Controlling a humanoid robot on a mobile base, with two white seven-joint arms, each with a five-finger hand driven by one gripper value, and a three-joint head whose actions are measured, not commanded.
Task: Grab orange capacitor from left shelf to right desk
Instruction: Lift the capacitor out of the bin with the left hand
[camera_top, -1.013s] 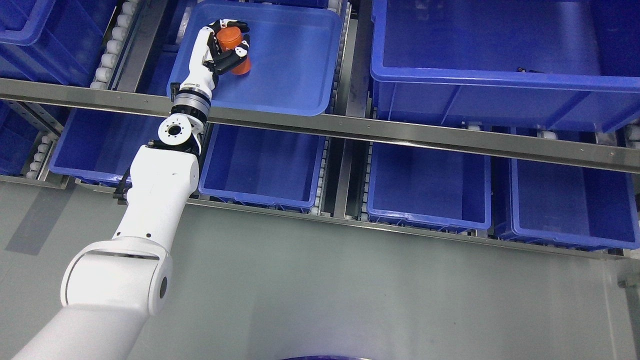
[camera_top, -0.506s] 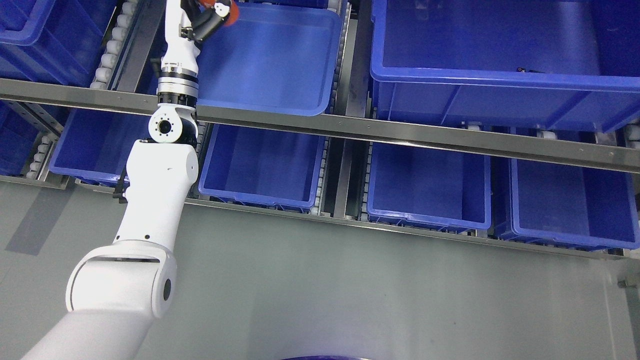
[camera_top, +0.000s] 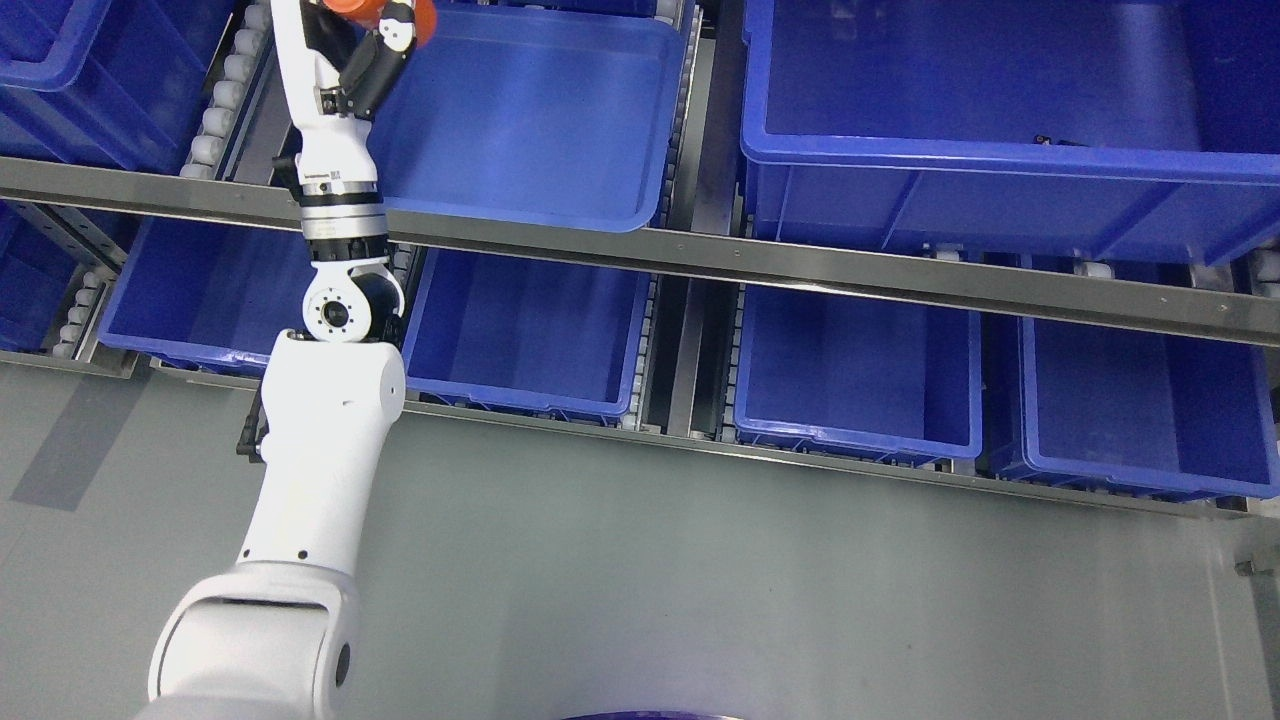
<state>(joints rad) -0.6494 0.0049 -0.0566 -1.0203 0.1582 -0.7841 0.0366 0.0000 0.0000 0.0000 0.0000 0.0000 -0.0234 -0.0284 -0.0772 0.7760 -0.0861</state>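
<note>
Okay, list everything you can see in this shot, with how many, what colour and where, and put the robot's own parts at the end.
Orange capacitor: one, orange, at the top edge, left of centre, cut off by the frame, held in the hand.
Shallow tray: one, blue, upper shelf, centre-left, nothing else visible in it.
Large bin: one, blue, upper shelf, right.
Lower bins: at least four, blue, in a row on the lower shelf.
Corner bin: one, blue, upper left corner.
Shelf rail: one, grey metal, crossing the picture.
Rollers: several rows visible, white, left and right of the tray.
Floor: grey, lower half.
Left arm: one, white, from the lower left.
Left hand: one, white and black, gripping the capacitor.
</note>
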